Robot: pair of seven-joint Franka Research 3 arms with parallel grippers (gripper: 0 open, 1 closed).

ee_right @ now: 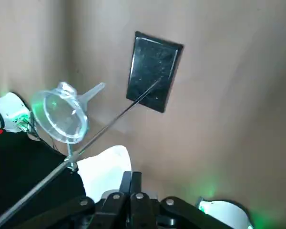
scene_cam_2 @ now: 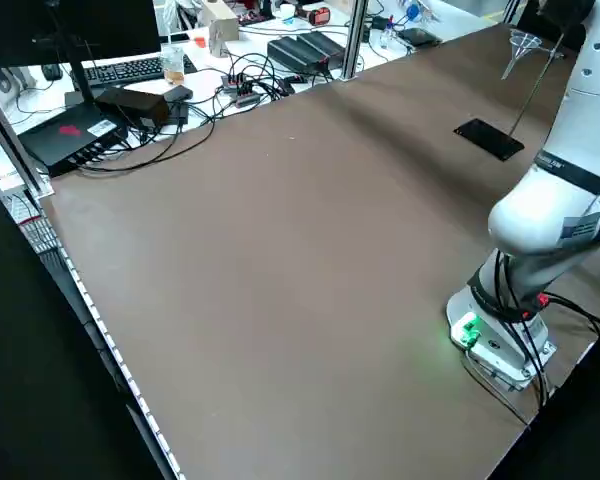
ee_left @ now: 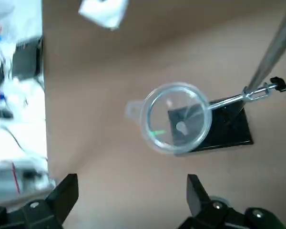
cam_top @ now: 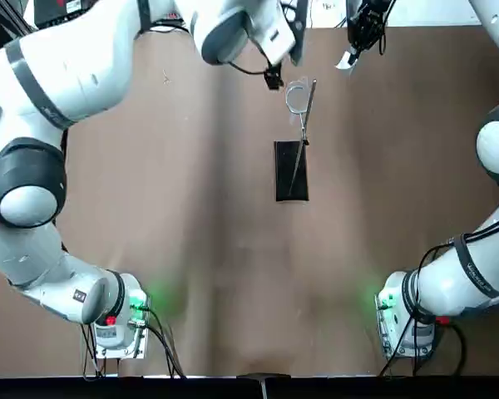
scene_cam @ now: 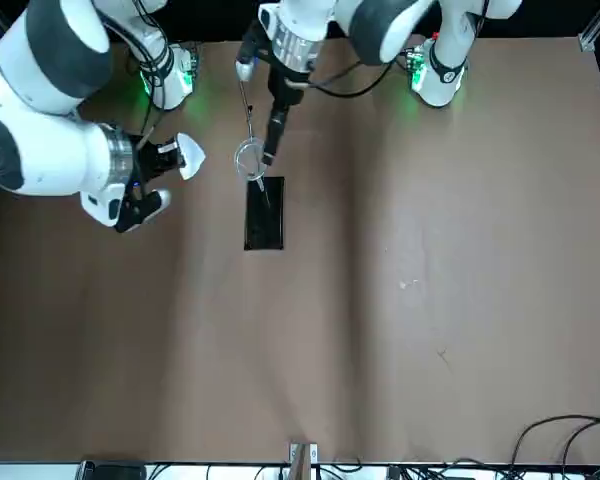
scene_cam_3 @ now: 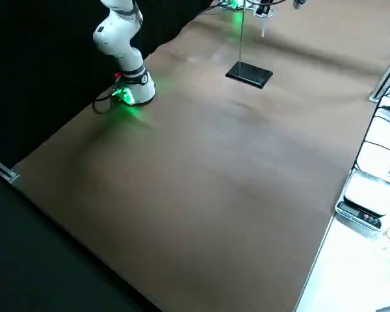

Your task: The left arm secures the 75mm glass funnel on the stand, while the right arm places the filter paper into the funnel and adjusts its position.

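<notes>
1. My right gripper [ee_right: 128,191] is clamped on the small white folded filter paper [ee_right: 102,167], held in the air well to the right of the stand, apart from it.
2. My left gripper [ee_left: 128,195] has its black fingers [ee_left: 64,193] spread wide, holding nothing, hovering just above the funnel.
3. The clear glass funnel [ee_left: 174,121] sits in the stand's round wire ring, stem pointing down over the black plate.
4. The black rectangular stand [cam_top: 291,170] with its thin metal rod rests on the brown table [cam_top: 191,249], near the far middle.
</notes>
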